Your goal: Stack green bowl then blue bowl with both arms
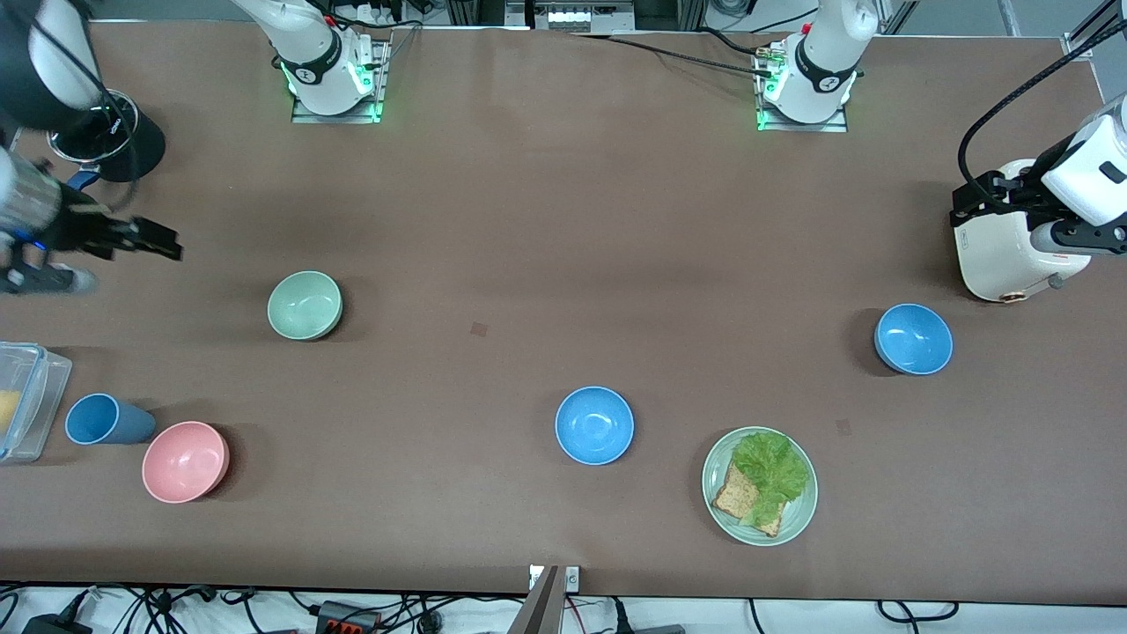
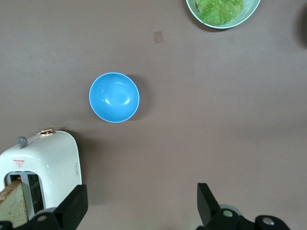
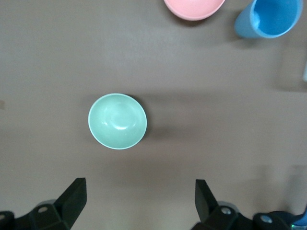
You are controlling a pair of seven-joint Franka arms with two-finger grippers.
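Note:
The green bowl [image 1: 305,305] stands upright toward the right arm's end of the table; it also shows in the right wrist view [image 3: 117,120]. My right gripper [image 1: 154,239] hangs open and empty above the table beside that bowl [image 3: 139,201]. One blue bowl [image 1: 913,338] stands toward the left arm's end, nearer the front camera than the toaster, and shows in the left wrist view [image 2: 114,97]. A second blue bowl [image 1: 594,424] stands mid-table. My left gripper [image 1: 968,204] is open and empty over the toaster's edge [image 2: 142,206].
A white toaster [image 1: 1004,238] holds a bread slice [image 2: 12,201]. A pale-green plate [image 1: 718,493] carries toast and lettuce. A pink bowl [image 1: 186,460], a blue cup [image 1: 104,419] and a clear container [image 1: 22,401] stand at the right arm's end. A black round object [image 1: 106,136] stands there too.

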